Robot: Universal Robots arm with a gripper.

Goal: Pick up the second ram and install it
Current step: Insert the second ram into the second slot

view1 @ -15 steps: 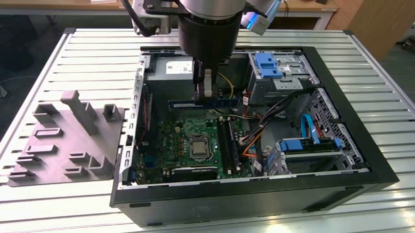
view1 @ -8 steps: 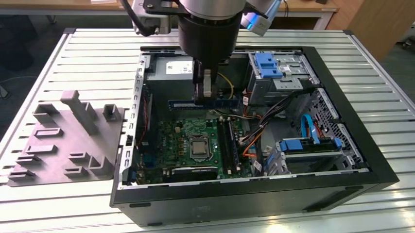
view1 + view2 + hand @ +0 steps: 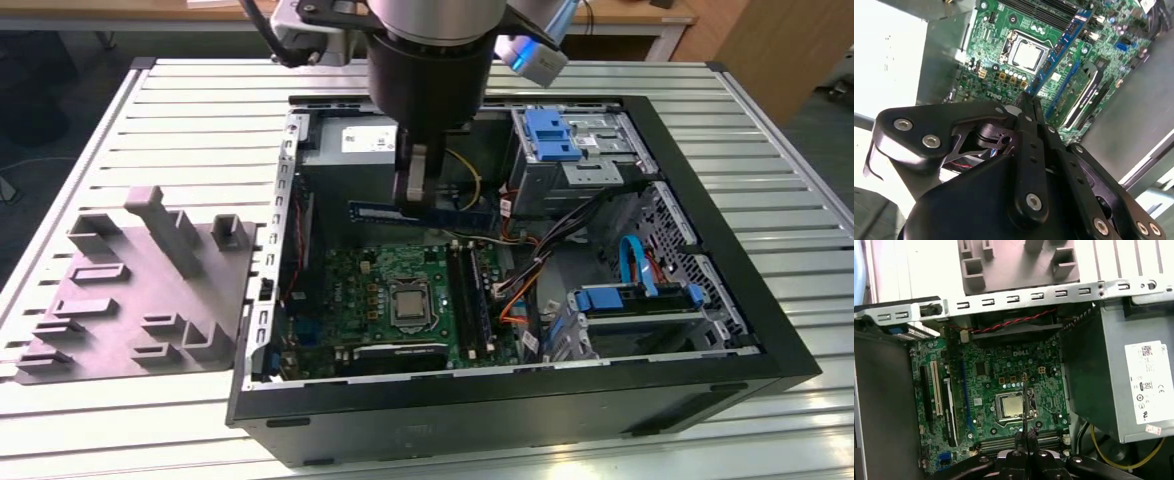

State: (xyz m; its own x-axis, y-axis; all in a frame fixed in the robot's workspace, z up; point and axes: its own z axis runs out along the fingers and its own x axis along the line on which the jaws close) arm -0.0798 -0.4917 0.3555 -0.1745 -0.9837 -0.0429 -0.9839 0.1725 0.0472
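Gripper (image 3: 416, 203) clamped on ram (image 3: 457, 214) mid-length; stick above motherboard (image 3: 358, 292), long axis crosswise to slots (image 3: 465, 295) below.

Gripper (image 3: 416, 200) downward, closed tight

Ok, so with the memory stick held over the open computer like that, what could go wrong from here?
1. The hand grips the second ram by a thin edge above the motherboard. A slip could drop it onto the processor.
2. The second ram lies crosswise to the memory slots. Pushed down unturned, it likely would not seat.
3. Orange cables run beside the slots and might snag.
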